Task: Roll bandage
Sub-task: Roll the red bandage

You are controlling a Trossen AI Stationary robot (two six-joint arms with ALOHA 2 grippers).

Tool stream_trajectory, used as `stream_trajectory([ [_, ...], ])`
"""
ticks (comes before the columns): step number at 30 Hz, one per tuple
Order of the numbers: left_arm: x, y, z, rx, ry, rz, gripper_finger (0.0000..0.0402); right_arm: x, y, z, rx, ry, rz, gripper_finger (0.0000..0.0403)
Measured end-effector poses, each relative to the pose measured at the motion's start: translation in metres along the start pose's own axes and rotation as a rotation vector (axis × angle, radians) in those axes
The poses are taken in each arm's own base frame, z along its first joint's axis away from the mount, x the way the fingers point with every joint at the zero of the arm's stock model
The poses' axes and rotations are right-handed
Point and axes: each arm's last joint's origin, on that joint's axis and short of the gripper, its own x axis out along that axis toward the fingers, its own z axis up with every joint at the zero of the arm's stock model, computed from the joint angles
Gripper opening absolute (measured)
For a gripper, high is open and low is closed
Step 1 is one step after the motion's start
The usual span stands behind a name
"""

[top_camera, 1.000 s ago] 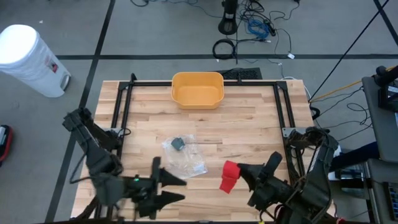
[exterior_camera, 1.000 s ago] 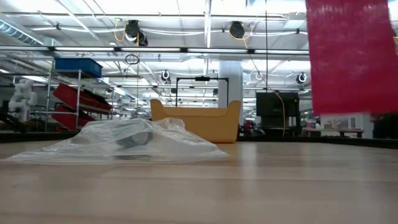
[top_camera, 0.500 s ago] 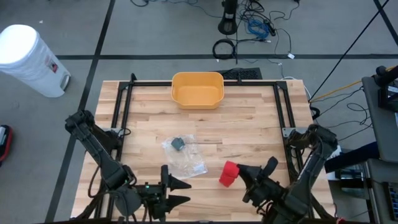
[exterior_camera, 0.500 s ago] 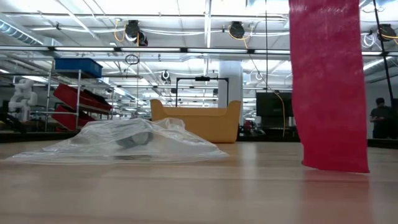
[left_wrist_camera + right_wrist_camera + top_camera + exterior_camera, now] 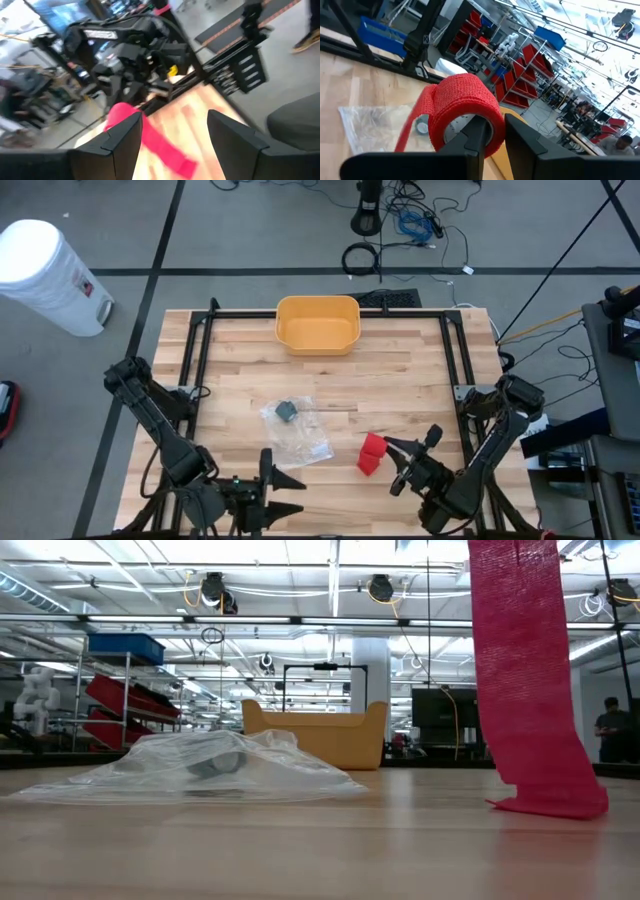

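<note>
1. The red crepe bandage roll (image 5: 465, 107) is gripped by the right end effector (image 5: 400, 465), held above the surface (image 5: 400, 370) near its front edge, right of centre.
2. A loose red bandage tail (image 5: 530, 680) hangs down w/ its end crumpled on the surface; rolling is judged only partly done, the tail left to be wound in.
3. The left end effector (image 5: 285, 492) is seen open & empty at the front edge, aimed at the roll.
4. A clear plastic bag (image 5: 297, 432) w/ a small dark object lies just left of the roll; a yellow plastic bin (image 5: 317, 323) sits at the far edge.
5. Hard to tell: tail length, roll tightness; left wrist view blurred.
</note>
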Motion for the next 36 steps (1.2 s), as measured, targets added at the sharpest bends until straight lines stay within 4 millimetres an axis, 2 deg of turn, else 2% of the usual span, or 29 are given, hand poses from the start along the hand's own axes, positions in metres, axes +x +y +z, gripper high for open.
stream_trajectory([
  [6,-0.006,-0.007,0.003,-0.010,-0.015,-0.030,0.0230,0.000,0.017,0.005,0.010,-0.002,-0.001,0.0054],
  [12,-0.010,-0.011,0.005,-0.005,-0.022,-0.039,0.0230,0.008,0.042,0.022,-0.077,0.022,-0.005,0.0054],
  [16,-0.012,-0.013,0.005,-0.003,-0.024,-0.042,0.0230,0.022,0.057,0.038,-0.151,0.095,0.145,0.0054],
  [20,-0.015,-0.015,0.007,0.000,-0.028,-0.041,0.0230,0.041,0.066,0.060,-0.169,0.042,0.372,0.0054],
  [24,-0.019,-0.018,0.008,0.006,-0.012,0.008,0.0230,0.061,0.066,0.076,-0.194,-0.073,0.465,0.0054],
  [31,-0.029,-0.025,0.010,0.012,0.004,0.065,0.0230,0.098,0.053,0.088,-0.219,-0.185,0.460,0.0054],
  [36,-0.040,-0.028,0.011,0.020,0.062,0.231,0.0230,0.107,0.033,0.106,-0.183,-0.290,0.437,0.0054],
])
